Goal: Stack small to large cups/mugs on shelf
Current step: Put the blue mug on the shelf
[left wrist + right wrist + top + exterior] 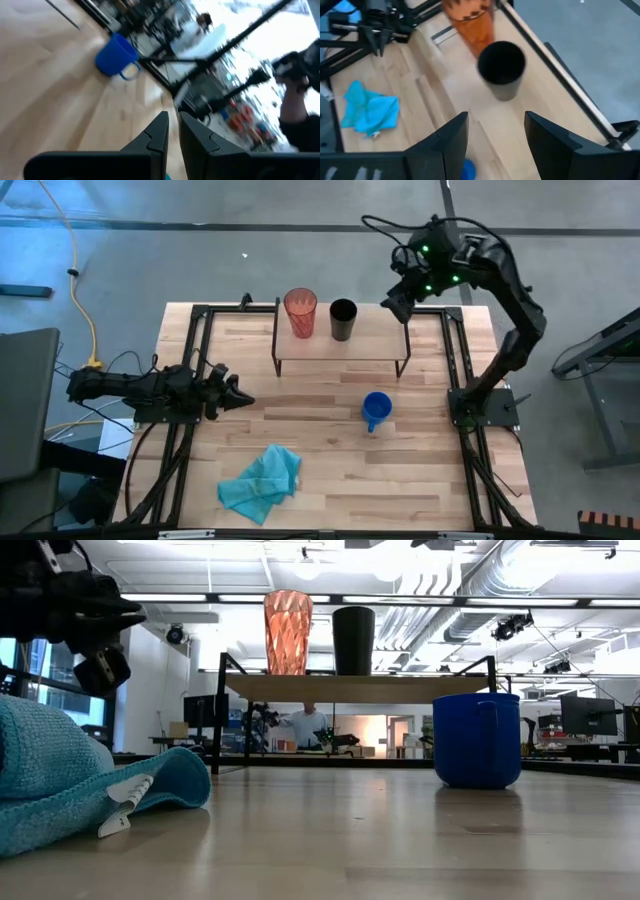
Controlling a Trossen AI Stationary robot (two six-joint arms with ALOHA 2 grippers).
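Note:
The red-orange tumbler [300, 312] and the black cup [343, 320] stand upright side by side on the shelf's wooden board [380, 345] at the table's far side. The blue mug [376, 410] stands on the tabletop in front of the shelf, its handle toward the near edge. My right gripper [395, 305] is open and empty, in the air above the shelf's right end. The black cup [502, 65] is ahead of its fingers [495, 125]. My left gripper [240, 398] is shut and empty near the table's left side, pointing toward the blue mug [116, 55].
A crumpled teal cloth [262, 483] lies on the table near the front left. Black metal frame rails [190, 360] run along the table's left and right sides. Bare tabletop lies between the shelf and the cloth. A person [305, 725] shows far off in the room behind.

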